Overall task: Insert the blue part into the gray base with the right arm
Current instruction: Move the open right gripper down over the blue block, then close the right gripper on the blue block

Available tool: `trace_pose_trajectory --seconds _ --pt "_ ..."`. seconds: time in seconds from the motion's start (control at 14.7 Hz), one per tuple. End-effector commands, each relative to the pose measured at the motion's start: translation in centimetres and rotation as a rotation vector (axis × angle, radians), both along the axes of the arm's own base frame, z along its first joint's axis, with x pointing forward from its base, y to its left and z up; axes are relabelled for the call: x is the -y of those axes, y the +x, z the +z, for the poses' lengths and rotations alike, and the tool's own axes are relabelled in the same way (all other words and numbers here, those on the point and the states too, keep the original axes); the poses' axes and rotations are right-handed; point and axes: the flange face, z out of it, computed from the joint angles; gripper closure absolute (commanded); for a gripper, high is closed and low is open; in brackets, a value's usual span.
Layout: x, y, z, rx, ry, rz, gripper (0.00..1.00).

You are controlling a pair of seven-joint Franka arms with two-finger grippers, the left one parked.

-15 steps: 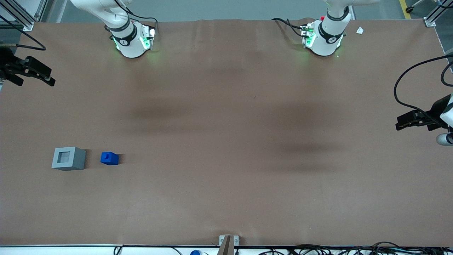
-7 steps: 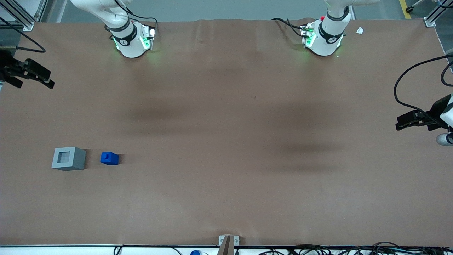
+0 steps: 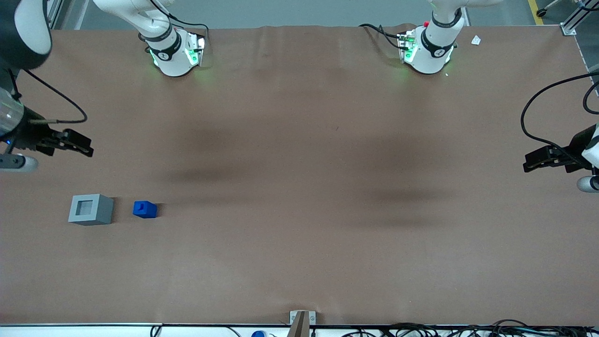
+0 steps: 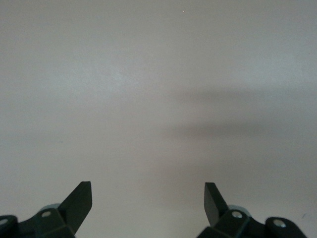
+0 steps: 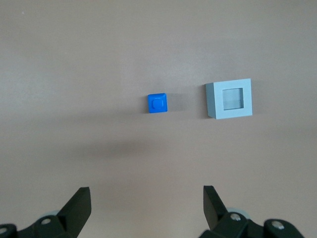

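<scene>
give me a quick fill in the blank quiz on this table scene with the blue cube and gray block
1. The blue cube sits on the table beside the gray ____.
2. The gray block has a square ____ in its top.
3. The right arm's claw hangs with its fingers ____.
4. The claw is holding ____.

Missing words: block; recess; open; nothing

right arm | reaches out over the working arm's end of the table, wrist low, thin black cable looping off it | gripper | held above the surface, empty, fingers spread wide apart
</scene>
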Motion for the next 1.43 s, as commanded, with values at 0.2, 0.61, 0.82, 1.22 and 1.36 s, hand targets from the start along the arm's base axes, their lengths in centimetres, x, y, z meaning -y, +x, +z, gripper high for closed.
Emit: trace_pose_trajectory --seconds 0.2,0.61,0.82,1.22,1.36 --pt "-0.3 3.3 -8.2 0.031 -0.023 0.011 0.00" --pt "-1.3 4.9 -19.3 0.043 -0.039 0.073 0.00" --pt "-2.6 5.6 -24.3 0.029 -0.053 0.126 0.00" --pt "0.3 4.2 -29.3 0.063 -0.061 0.196 0.01" --pt "1.4 4.1 -30.2 0.050 -0.060 0.192 0.03"
